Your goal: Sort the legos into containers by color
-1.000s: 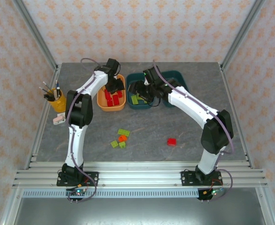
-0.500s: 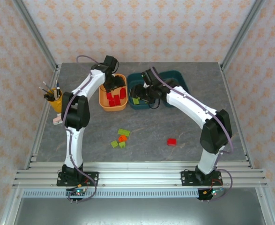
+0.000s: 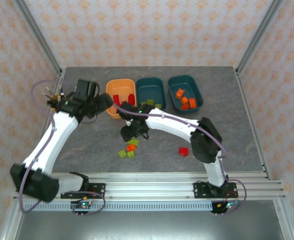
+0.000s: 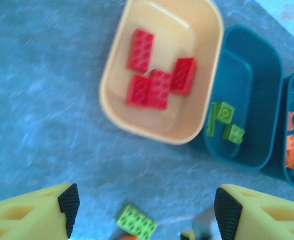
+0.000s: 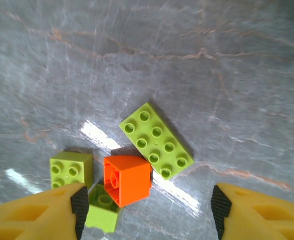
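The left arm [image 3: 54,137] bows out leftward, its left gripper [image 4: 145,207] spread wide and empty, with the light orange tub [image 4: 157,137] of red legos [image 4: 159,89] ahead of the jaws. The right arm [image 3: 172,122] reaches across leftward, its right gripper [image 5: 148,209] wide and empty. An orange lego [image 5: 127,180] and a long lime lego [image 5: 156,140] lie just ahead, between its jaws.

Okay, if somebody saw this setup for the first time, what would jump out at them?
Three tubs line the back of the table: a light orange tub of red bricks, a middle teal tub of green bricks, a right teal tub of orange bricks. Mid-table, the right end effector hangs open above loose green bricks and one orange brick.
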